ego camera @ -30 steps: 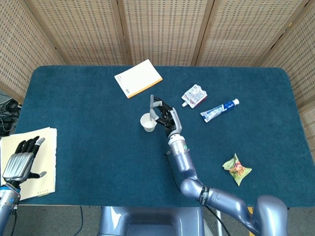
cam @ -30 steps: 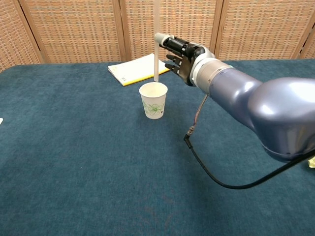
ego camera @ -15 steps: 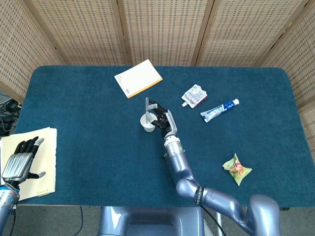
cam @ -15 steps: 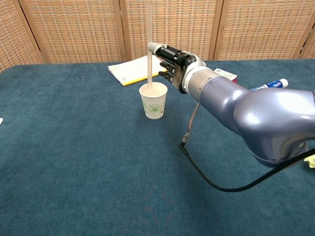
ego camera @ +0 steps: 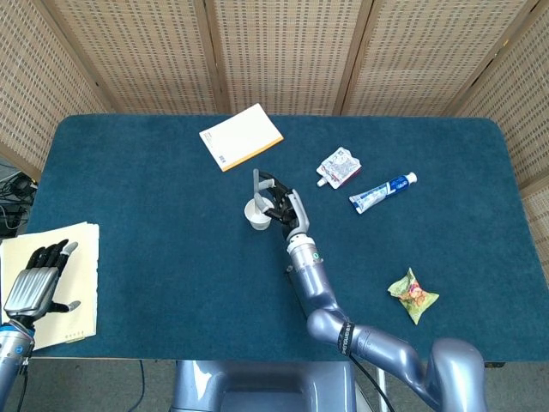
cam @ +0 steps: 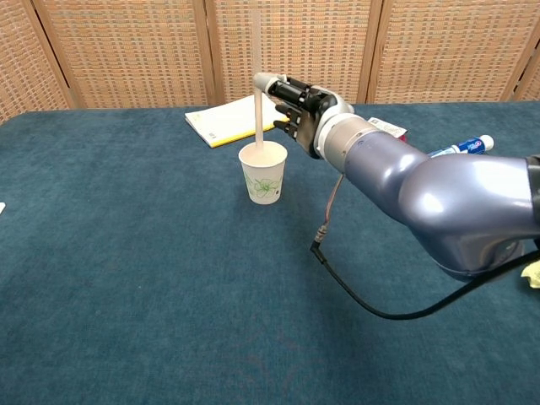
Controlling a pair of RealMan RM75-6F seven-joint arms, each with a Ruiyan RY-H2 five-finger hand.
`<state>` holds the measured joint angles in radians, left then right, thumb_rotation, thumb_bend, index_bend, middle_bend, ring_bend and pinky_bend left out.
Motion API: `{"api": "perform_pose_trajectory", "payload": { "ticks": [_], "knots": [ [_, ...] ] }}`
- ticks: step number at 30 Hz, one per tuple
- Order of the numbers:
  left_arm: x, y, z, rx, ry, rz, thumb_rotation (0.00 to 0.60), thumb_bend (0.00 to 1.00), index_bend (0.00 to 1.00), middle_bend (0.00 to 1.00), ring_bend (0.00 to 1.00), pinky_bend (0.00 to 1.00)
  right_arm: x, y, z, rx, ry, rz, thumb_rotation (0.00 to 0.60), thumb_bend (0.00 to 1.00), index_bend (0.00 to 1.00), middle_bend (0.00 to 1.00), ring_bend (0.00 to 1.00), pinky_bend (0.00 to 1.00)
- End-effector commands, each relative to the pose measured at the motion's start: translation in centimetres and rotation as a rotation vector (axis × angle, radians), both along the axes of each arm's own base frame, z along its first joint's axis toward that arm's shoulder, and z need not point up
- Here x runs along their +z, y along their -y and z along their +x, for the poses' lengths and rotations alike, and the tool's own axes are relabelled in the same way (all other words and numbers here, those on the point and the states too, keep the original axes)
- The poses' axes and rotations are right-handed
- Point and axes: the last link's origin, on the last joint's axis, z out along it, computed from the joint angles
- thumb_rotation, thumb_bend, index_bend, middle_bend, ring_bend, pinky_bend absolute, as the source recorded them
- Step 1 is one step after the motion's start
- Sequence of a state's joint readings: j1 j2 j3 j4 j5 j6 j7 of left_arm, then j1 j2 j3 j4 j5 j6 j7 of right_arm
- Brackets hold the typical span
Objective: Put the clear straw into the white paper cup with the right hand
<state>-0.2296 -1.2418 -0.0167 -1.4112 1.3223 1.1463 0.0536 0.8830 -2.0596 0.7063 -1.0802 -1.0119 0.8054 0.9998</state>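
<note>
Straw in cup; only head view shows left hand.

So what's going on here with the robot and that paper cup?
The robot's right hand is holding a clear straw upright with its lower end inside the white paper cup, which stands on the blue table. The hand has not let go yet. The left hand rests off to the side on a pale pad, holding nothing. A yellow notepad, a toothpaste tube and two snack packets lie untouched on the table.
</note>
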Motion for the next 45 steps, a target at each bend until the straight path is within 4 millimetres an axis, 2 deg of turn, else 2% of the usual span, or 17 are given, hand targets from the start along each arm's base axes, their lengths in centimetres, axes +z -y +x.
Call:
{"api": "perform_pose_trajectory", "payload": {
  "ticks": [1, 8, 12, 15, 25, 30, 34, 37, 39, 40, 41, 44, 45],
  "knots": [
    [0.0, 0.0, 0.0, -0.001, 0.0, -0.002, 0.6, 0.07, 0.0, 0.0, 0.0, 0.0, 0.0, 0.0, -0.3, -0.001, -0.005, 0.001, 0.6, 0.58, 0.59, 0.25, 0.0, 0.0],
    [-0.1, 0.0, 0.0, 0.009, 0.004, -0.014, 0.6, 0.07, 0.0, 0.0, 0.0, 0.0, -0.8, 0.1, -1.0, 0.0, -0.041, 0.016, 0.6, 0.56, 0.57, 0.23, 0.0, 0.0],
    [-0.1, 0.0, 0.0, 0.008, 0.006, -0.016, 0.6, 0.07, 0.0, 0.0, 0.0, 0.0, -1.0, 0.1, -1.2, 0.015, -0.066, 0.015, 0.6, 0.42, 0.48, 0.13, 0.0, 0.0],
    [-0.1, 0.0, 0.0, 0.01, 0.006, -0.018, 0.6, 0.07, 0.0, 0.0, 0.0, 0.0, -1.0, 0.1, -1.4, 0.016, -0.068, 0.013, 0.6, 0.36, 0.44, 0.09, 0.0, 0.0],
    [0.0, 0.0, 0.1, 0.007, 0.012, -0.014, 0.6, 0.07, 0.0, 0.0, 0.0, 0.0, -0.8, -0.1, -1.5, 0.027, -0.072, 0.011, 0.6, 0.34, 0.42, 0.08, 0.0, 0.0],
    [0.1, 0.0, 0.1, 0.006, 0.014, -0.008, 0.6, 0.07, 0.0, 0.0, 0.0, 0.0, 0.4, 0.2, -1.7, 0.045, -0.098, -0.017, 0.6, 0.33, 0.41, 0.07, 0.0, 0.0],
    [0.2, 0.0, 0.3, -0.003, 0.016, -0.002, 0.6, 0.07, 0.0, 0.0, 0.0, 0.0, 3.2, 0.5, -3.5, 0.109, -0.212, -0.062, 0.6, 0.33, 0.36, 0.03, 0.0, 0.0],
    [0.3, 0.1, 0.4, -0.008, 0.017, 0.002, 0.6, 0.07, 0.0, 0.0, 0.0, 0.0, 5.5, 0.4, -5.9, 0.162, -0.37, -0.106, 0.6, 0.32, 0.33, 0.01, 0.0, 0.0],
    [0.4, 0.2, 0.7, -0.017, 0.016, 0.009, 0.6, 0.07, 0.0, 0.0, 0.0, 0.0, 7.7, 0.0, -8.8, 0.212, -0.587, -0.167, 0.6, 0.31, 0.31, 0.01, 0.0, 0.0],
    [0.5, 0.2, 0.8, -0.024, 0.016, 0.015, 0.6, 0.07, 0.0, 0.0, 0.0, 0.0, 9.1, -0.4, -10.9, 0.232, -0.737, -0.21, 0.6, 0.3, 0.31, 0.0, 0.0, 0.0],
    [0.5, 0.3, 0.8, -0.026, 0.015, 0.017, 0.6, 0.07, 0.0, 0.0, 0.0, 0.0, 9.6, -0.7, -11.5, 0.236, -0.777, -0.221, 0.6, 0.3, 0.29, 0.0, 0.0, 0.0],
    [0.7, 0.4, 1.1, -0.038, 0.016, 0.032, 0.6, 0.07, 0.0, 0.0, 0.0, 0.0, 12.5, -2.2, -15.6, 0.25, -1.076, -0.289, 0.6, 0.29, 0.26, 0.0, 0.0, 0.0],
    [0.8, 0.4, 1.1, -0.04, 0.016, 0.035, 0.6, 0.07, 0.0, 0.0, 0.0, 0.0, 13.1, -2.8, -16.3, 0.25, -1.132, -0.302, 0.6, 0.29, 0.24, 0.0, 0.0, 0.0]
  ]
}}
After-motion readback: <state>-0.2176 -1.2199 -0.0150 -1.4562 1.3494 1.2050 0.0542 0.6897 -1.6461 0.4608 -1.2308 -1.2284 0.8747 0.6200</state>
